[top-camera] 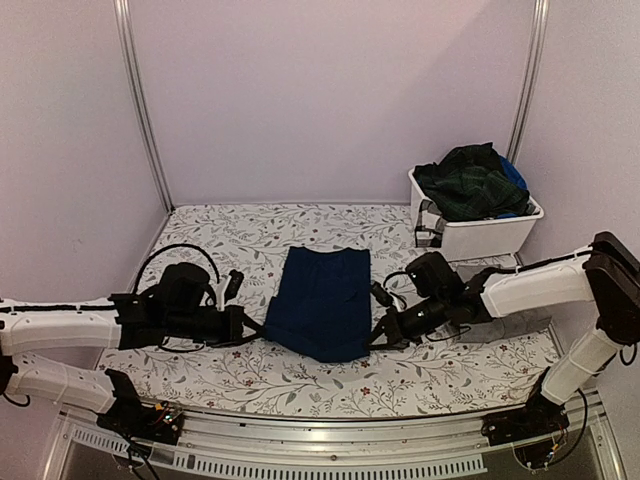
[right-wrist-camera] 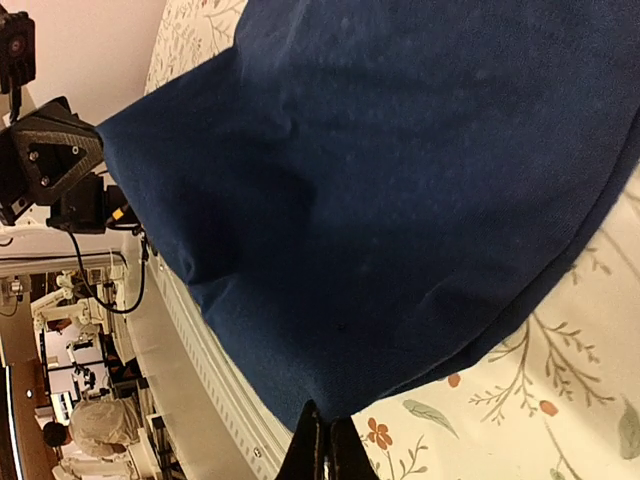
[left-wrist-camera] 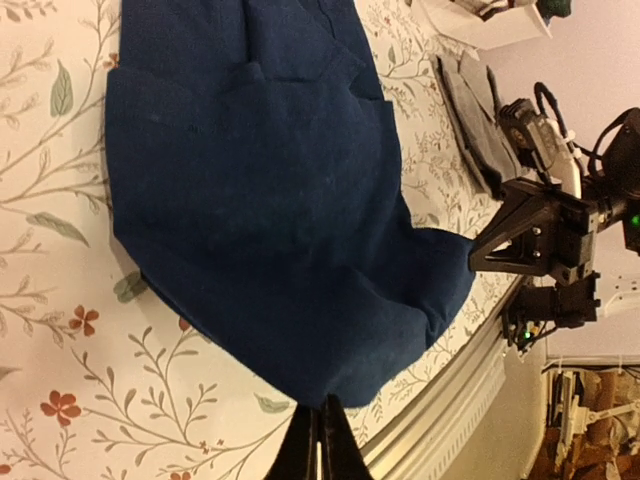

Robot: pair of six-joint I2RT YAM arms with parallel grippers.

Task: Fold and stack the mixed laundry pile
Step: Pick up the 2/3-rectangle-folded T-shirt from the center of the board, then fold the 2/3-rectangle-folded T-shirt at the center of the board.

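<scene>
Navy garment [top-camera: 325,300], frame centre: your left gripper [top-camera: 250,330] and right gripper [top-camera: 378,338] clamp its lower corners; lift unevenly and a thin bite may slip.

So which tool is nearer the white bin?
Right. The right tool pinches the navy garment in front and left of the white bin; the left tool pinches its opposite corner, farther left.

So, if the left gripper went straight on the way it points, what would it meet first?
The navy blue cloth garment: the left gripper is shut on its near edge and points across it, over the floral tablecloth. What lies beyond the garment is hard to judge.
</scene>
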